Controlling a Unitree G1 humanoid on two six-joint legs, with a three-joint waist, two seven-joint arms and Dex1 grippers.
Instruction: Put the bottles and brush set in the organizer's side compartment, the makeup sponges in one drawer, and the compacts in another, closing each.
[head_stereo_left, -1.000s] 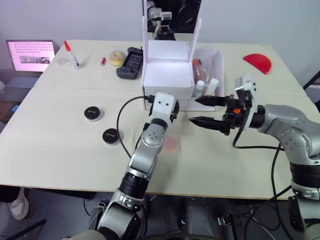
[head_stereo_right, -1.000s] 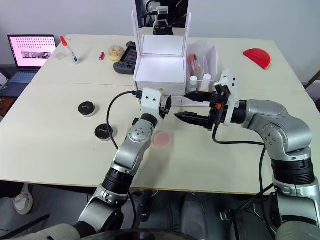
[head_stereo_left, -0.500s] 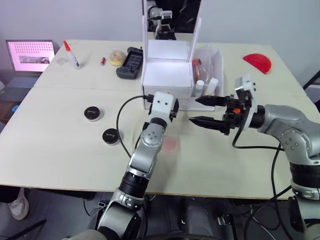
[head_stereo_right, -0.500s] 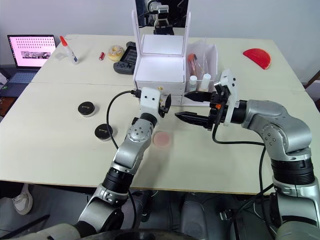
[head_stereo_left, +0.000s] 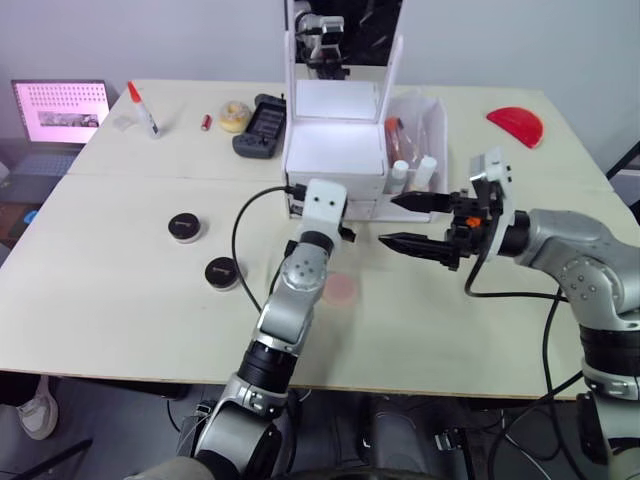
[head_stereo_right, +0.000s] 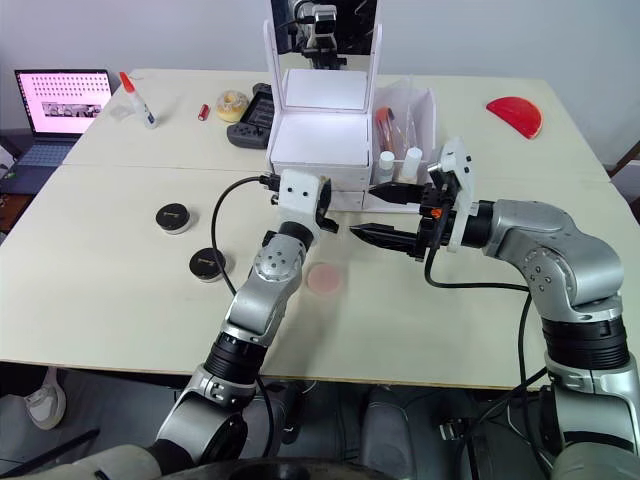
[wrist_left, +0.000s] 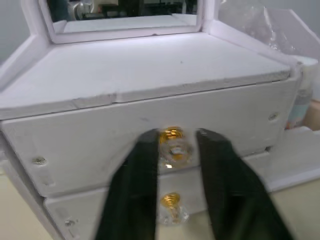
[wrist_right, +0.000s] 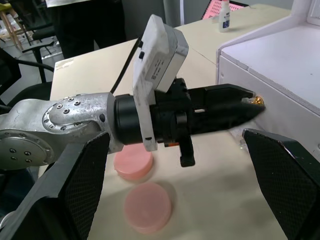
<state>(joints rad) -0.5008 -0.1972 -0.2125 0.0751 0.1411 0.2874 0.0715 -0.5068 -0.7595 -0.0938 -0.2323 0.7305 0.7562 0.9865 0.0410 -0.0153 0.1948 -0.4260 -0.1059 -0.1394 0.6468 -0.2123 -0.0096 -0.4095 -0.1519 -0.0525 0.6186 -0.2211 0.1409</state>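
The white organizer (head_stereo_left: 335, 150) stands at the table's far middle, both drawers pushed in. My left gripper (wrist_left: 172, 145) is against the upper drawer, its fingers (wrist_left: 145, 160) shut on that drawer's gold knob (wrist_left: 171, 135); the lower knob (wrist_left: 171, 201) is free. My right gripper (head_stereo_left: 388, 221) hovers open just right of the drawers, holding nothing. Two white bottles (head_stereo_left: 412, 172) and a clear bag (head_stereo_left: 420, 115) stand in the side compartment (head_stereo_left: 436, 150). Two pink makeup sponges (wrist_right: 133, 158) (wrist_right: 147, 206) lie under my left arm. Two black compacts (head_stereo_left: 184, 226) (head_stereo_left: 222, 271) lie to the left.
At the far left are a laptop (head_stereo_left: 60, 110), a glue bottle (head_stereo_left: 142, 108), a small red item (head_stereo_left: 207, 122), a yellowish roll (head_stereo_left: 235, 115) and a black rectangular gadget (head_stereo_left: 262, 125). A red half-round object (head_stereo_left: 516, 125) lies far right.
My left gripper's fingers have closed in on the upper drawer's knob, and the wrist has edged toward the organizer. The right arm has not moved.
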